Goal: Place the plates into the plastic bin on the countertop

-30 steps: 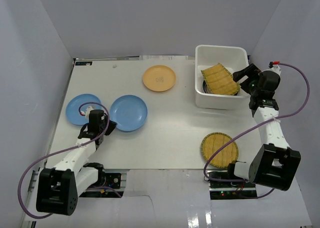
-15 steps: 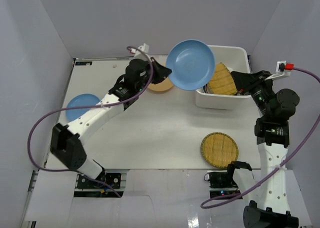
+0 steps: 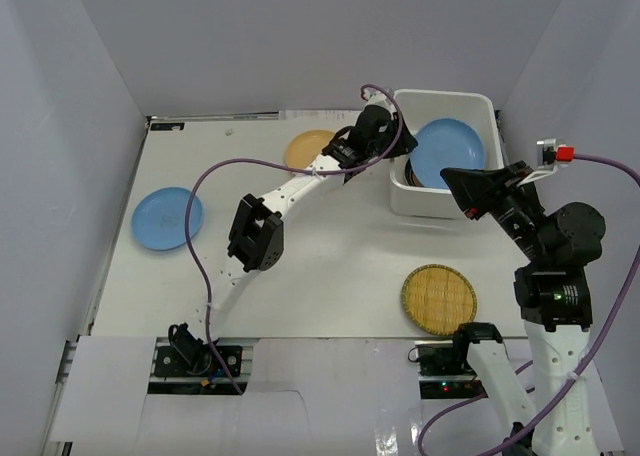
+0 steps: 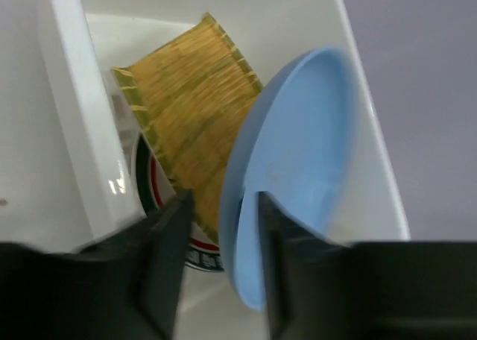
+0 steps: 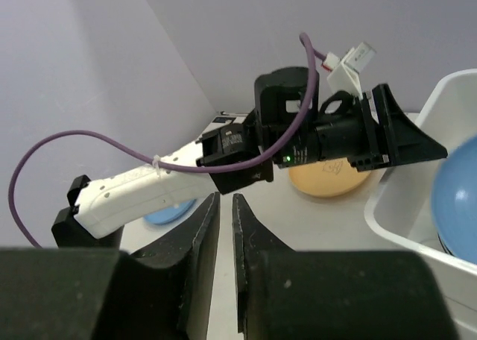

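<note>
Light blue plate (image 4: 298, 153) sits in opening left claw (image 4: 221, 215) inside bin (image 4: 71, 94).

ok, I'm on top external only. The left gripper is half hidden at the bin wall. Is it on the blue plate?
Observer: Left wrist shows the left gripper straddling the rim of the blue plate. There's a slit beside one finger, so I can't tell if it's clamped.
Operator: What's under the plate?
Observer: A bamboo tray leaning inside the plastic bin, with a red-and-green-rimmed plate below it.
Operator: Right gripper carrying anything?
Observer: No. Right wrist shows the right gripper with its fingers almost together and nothing between them.
</note>
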`<state>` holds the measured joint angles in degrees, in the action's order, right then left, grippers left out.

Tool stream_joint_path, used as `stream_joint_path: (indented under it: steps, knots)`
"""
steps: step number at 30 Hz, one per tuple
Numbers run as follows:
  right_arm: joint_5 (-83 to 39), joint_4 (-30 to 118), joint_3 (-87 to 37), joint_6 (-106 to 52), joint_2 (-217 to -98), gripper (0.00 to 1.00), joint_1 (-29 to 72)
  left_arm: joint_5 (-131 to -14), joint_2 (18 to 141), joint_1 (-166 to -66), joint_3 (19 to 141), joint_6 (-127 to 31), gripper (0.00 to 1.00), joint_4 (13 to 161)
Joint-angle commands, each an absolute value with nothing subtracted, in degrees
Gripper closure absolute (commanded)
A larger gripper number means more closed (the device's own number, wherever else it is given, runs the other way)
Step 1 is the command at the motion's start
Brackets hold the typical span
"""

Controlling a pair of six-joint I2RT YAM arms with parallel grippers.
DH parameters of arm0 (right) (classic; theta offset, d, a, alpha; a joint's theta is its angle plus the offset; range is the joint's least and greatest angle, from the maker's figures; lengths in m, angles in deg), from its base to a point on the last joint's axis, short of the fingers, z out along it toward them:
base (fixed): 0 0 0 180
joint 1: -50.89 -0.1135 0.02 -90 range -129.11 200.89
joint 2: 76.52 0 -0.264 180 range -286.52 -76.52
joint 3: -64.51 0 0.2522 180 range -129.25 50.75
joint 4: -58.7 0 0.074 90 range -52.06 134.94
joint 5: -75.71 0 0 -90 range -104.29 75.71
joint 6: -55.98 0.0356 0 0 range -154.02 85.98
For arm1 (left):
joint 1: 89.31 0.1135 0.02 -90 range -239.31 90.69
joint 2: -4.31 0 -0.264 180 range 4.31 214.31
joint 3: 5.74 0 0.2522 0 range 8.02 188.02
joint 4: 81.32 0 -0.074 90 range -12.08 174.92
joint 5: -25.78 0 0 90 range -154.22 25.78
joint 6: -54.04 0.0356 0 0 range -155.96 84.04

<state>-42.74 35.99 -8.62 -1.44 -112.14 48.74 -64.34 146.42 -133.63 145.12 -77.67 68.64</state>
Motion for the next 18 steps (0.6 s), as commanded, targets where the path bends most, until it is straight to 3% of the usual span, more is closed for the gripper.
stream_joint_path:
  steps: [1, 2, 6, 9, 11, 16, 18]
  knots:
    - [-41.9, 33.8, -9.9, -4.2, -111.8, 0.81, 47.6, -64.6, 140.9, -133.3, 144.1, -76.7, 0.41, 71.8]
    - [-42.1, 34.1, -9.3, -4.0, -111.9, 0.81, 47.4, -66.7, 140.7, -133.3, 144.2, -76.5, 0.21, 72.3]
    - [-42.6, 35.5, -6.9, -3.8, -111.9, 0.8, 47.2, -69.8, 137.7, -133.3, 145.3, -73.7, 0.02, 72.9]
    - [-41.7, 36.1, -5.6, -4.6, -112.1, 0.78, 47.2, -70.5, 127.7, -133.4, 135.5, -71.8, 0.03, 74.2]
    - [-41.6, 36.2, -4.4, -5.1, -112.4, 0.78, 47.2, -70.5, 115.6, -133.6, 119.0, -71.2, 0.07, 77.3]
    - [-41.6, 36.1, -2.6, -6.9, -112.9, 0.75, 47.0, -69.9, 93.9, -136.7, 85.2, -70.9, 0.28, 79.9]
    - [-42.0, 35.9, -2.0, -7.5, -113.1, 0.75, 46.9, -71.7, 88.3, -138.8, 72.9, -71.4, 0.3, 79.9]
